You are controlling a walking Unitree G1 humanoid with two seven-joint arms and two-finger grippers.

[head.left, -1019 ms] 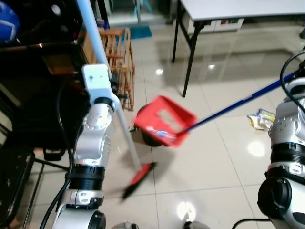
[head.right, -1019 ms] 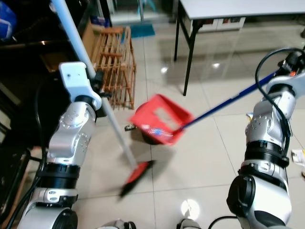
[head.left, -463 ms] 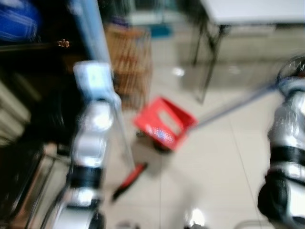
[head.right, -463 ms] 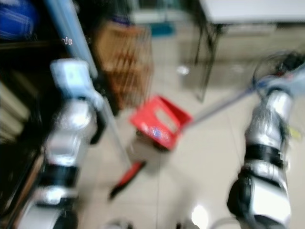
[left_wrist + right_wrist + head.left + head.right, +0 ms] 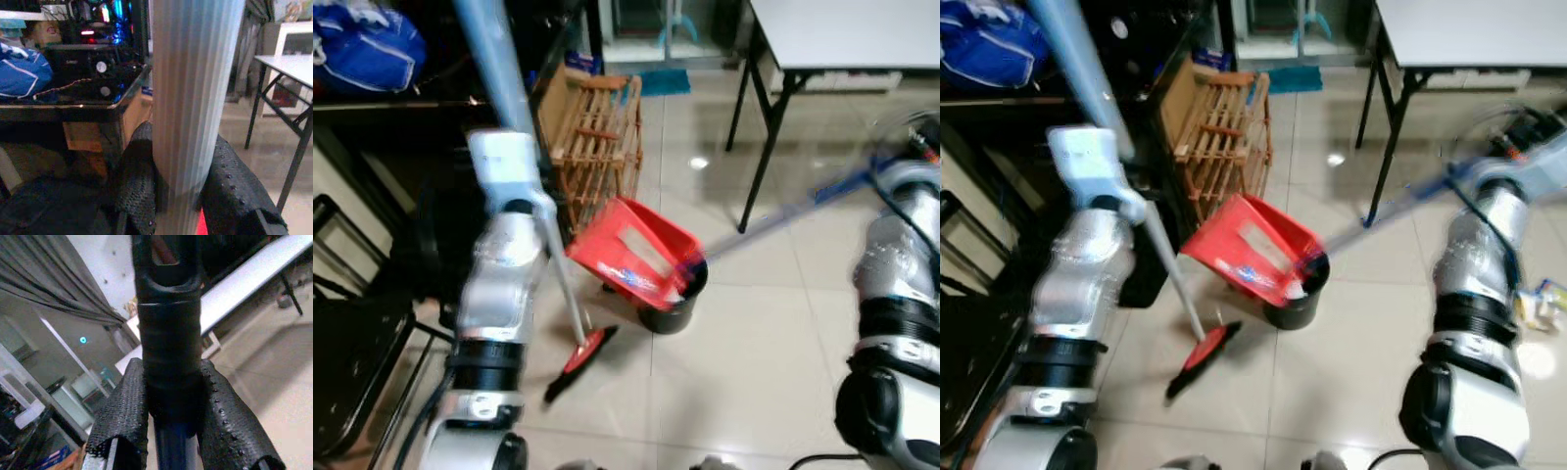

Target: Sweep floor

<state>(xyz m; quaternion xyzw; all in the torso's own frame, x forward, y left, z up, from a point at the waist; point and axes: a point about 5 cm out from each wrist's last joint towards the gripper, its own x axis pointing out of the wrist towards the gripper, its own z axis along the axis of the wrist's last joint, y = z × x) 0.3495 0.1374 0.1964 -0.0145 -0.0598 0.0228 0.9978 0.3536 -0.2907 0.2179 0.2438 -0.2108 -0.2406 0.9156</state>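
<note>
just dustpan (image 5: pixel 631 257) over bucket (image 5: pixel 668 308) (rim touching)

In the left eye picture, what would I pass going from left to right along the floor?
Black chair → broom head → red dustpan → black bucket → table leg → robot's right arm.

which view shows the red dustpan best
The right eye view: the red dustpan is sharper there, tilted over the black bucket. The left eye view gives the same scene, slightly blurrier. The left wrist view catches just a red sliver below the broom handle.
</note>
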